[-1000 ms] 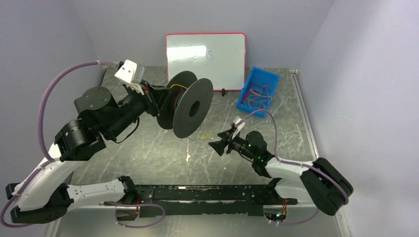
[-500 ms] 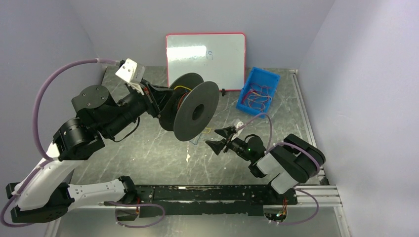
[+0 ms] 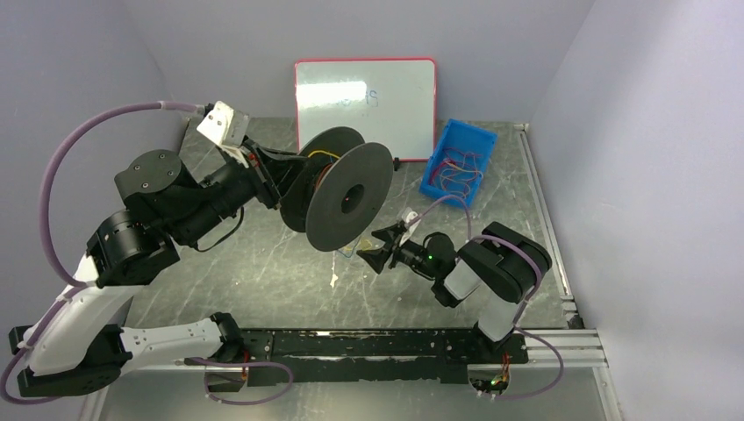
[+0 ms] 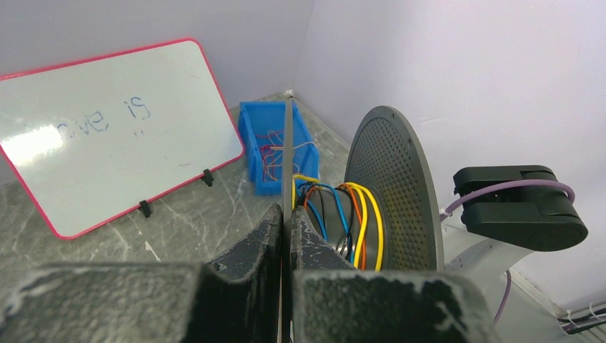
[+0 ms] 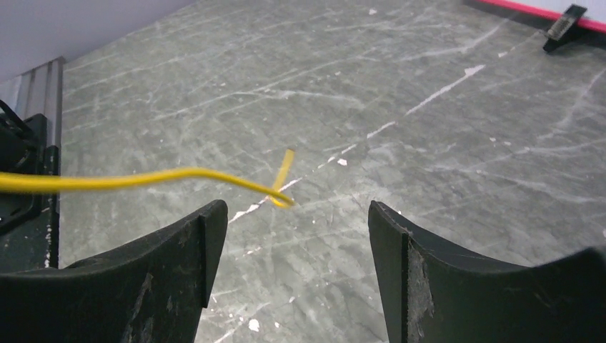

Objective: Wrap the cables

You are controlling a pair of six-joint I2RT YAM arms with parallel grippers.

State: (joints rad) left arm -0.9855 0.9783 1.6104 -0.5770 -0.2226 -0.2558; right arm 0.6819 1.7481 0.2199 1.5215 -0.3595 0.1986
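My left gripper (image 3: 279,180) is shut on the near flange of a black spool (image 3: 349,197) and holds it above the table, tilted. In the left wrist view its fingers (image 4: 286,214) clamp the thin flange edge. Yellow, orange, blue and black cables (image 4: 361,214) are wound round the hub. My right gripper (image 3: 375,247) is open and empty, low over the table just below and right of the spool. A loose yellow cable (image 5: 179,175) runs in from the left and ends in a small bend just ahead of the open right fingers (image 5: 296,214), not between them.
A blue bin (image 3: 465,130) with several red and yellow cables stands at the back right; it also shows in the left wrist view (image 4: 251,143). A red-framed whiteboard (image 3: 364,96) leans against the back wall. A black rail (image 3: 368,342) runs along the near edge.
My right arm has folded and its gripper has moved a little left, closer to the spool. The spool has shifted slightly right in the left gripper.
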